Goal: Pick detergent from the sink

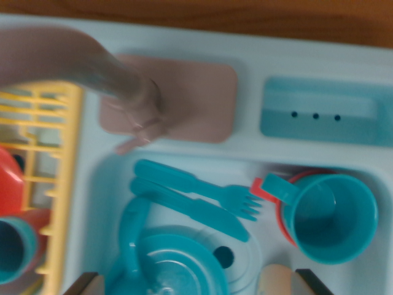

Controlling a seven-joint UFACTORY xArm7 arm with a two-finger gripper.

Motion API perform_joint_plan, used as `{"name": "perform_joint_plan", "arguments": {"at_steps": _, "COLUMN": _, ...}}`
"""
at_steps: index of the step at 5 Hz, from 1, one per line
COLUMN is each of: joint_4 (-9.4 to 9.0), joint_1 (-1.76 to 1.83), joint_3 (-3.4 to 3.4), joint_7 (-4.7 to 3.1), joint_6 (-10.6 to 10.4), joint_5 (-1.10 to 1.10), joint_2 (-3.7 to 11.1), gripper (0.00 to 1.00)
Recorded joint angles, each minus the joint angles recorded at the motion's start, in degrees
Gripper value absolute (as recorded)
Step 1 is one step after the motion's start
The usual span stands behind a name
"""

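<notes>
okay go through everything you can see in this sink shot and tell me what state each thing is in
Teal cup: open side towards the camera, looks empty.
Teal fork: lying flat in the sink.
Teal knife: flat beside the fork.
Faucet: no water visible.
Yellow rack: holding dishes.
Gripper: open, holding nothing.
Detergent: cannot identify.

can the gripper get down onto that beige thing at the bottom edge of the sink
Probably yes: the gripper is open, and the beige thing lies uncovered between its fingers, though the teal lid and teal cup crowd it.
</notes>
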Motion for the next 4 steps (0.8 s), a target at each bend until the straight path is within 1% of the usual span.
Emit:
{"name": "perform_joint_plan", "arguments": {"at_steps": 1, "joint_4": -2.48, "joint_1": -0.42, "joint_3": -0.66, "joint_7": -1.17, "joint_6": -2.7, "joint_5": 0.01, "joint_2": 0.38, "gripper": 0.0}}
{"name": "perform_joint_plan", "arguments": {"at_steps": 2, "joint_4": -2.48, "joint_1": -0.42, "joint_3": -0.66, "joint_7": -1.17, "joint_6": -2.7, "joint_5": 0.01, "joint_2": 0.38, "gripper": 0.0}}
{"name": "perform_joint_plan", "arguments": {"at_steps": 3, "joint_4": -4.79, "joint_1": -0.81, "joint_3": -1.27, "joint_7": -2.25, "joint_6": -5.2, "joint_5": 0.01, "joint_2": 0.73, "gripper": 0.0}}
{"name": "perform_joint_plan", "arguments": {"at_steps": 4, "joint_4": -4.79, "joint_1": -0.81, "joint_3": -1.27, "joint_7": -2.25, "joint_6": -5.2, "joint_5": 0.01, "joint_2": 0.73, "gripper": 0.0}}
